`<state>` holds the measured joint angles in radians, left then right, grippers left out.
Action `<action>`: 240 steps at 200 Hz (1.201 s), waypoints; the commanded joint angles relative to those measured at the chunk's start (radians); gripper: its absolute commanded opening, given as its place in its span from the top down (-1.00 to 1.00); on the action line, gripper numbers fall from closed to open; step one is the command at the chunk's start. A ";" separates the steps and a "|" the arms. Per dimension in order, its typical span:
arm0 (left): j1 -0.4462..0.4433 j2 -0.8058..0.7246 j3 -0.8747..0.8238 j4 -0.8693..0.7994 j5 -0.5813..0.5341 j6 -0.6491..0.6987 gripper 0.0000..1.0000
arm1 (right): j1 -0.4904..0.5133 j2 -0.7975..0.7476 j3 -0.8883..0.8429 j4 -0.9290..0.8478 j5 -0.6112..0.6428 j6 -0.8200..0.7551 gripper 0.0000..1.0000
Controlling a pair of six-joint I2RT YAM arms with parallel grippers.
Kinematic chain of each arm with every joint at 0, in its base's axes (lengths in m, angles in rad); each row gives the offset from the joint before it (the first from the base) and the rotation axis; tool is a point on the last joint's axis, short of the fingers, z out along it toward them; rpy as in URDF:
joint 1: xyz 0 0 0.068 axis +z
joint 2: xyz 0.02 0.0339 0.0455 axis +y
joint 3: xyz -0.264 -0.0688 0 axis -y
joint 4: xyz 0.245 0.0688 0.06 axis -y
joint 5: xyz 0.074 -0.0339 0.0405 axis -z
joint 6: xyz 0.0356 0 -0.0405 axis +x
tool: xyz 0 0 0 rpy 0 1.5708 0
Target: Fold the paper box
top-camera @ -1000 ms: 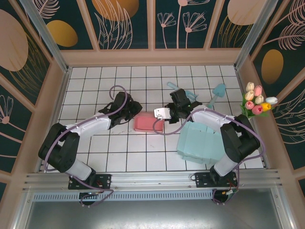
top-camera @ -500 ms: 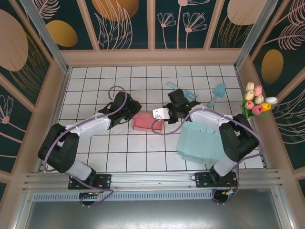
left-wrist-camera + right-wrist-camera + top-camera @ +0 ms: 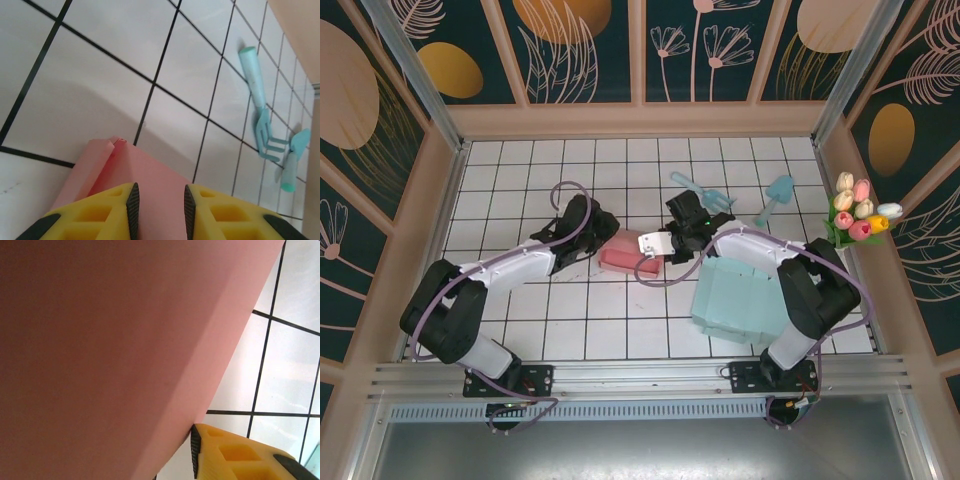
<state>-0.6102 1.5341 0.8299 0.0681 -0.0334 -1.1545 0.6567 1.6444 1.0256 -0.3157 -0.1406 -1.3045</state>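
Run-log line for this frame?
phase: folding | left gripper: fingers apart over pink paper box | right gripper: at box's right edge, grip unclear

The left gripper (image 3: 160,212) shows its two yellow fingers (image 3: 100,215) along the bottom edge, black pads facing each other across a narrow gap. The pink paper box (image 3: 145,167) lies under them and fills that gap, with a folded flap standing up at its left corner. Beyond the box stretches the white tiled table (image 3: 100,60) with black grid lines. Far to the box's upper right lie a teal toy rake (image 3: 257,100) and, just past its tines, a teal toy trowel (image 3: 292,160).
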 commanded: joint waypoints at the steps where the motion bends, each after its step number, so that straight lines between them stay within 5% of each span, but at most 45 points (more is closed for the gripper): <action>1: -0.057 0.005 -0.019 0.071 0.074 0.012 0.35 | 0.052 0.013 0.051 0.012 -0.006 -0.007 0.22; 80: -0.057 0.002 -0.052 0.088 0.040 0.021 0.36 | 0.052 -0.049 0.041 -0.095 0.126 -0.047 -0.06; 201: -0.058 0.004 -0.103 0.125 0.015 0.000 0.37 | -0.065 -0.294 0.014 -0.285 0.118 0.011 -0.28; 240: -0.059 0.001 -0.116 0.138 0.014 -0.010 0.38 | -0.079 -0.383 0.030 -0.192 0.033 0.232 -0.29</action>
<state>-0.6624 1.5345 0.7288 0.1780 -0.0273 -1.1500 0.5808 1.3293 1.0397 -0.5495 -0.0338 -1.2636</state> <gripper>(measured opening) 0.312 0.651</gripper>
